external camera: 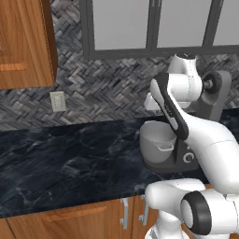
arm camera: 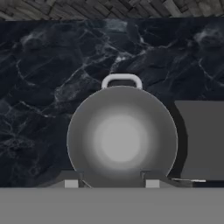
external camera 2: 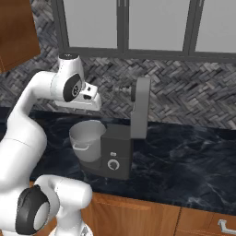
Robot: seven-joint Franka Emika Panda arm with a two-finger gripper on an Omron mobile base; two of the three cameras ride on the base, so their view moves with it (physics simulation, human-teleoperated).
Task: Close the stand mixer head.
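Above the round grey metal bowl [external camera 2: 87,136]: elongated dark grey stand mixer head [external camera 2: 140,107], tilted fully upright on its hinge. Likely rigid, heavy, smooth; push near the free upper end. White arm's tool [external camera 2: 91,97] hovers beside it, fingers parted, empty.

A black marble worktop [external camera: 70,158] with pale veins is running along the herringbone tile wall, sitting over wooden cabinet fronts. A dark stand mixer [external camera 2: 115,156] is standing directly on it, near the front edge, with its grey metal bowl [external camera 2: 86,138] sitting on the mixer's base, handle facing forward. From the hand view the bowl [arm camera: 122,140] is showing open and round beside the column.
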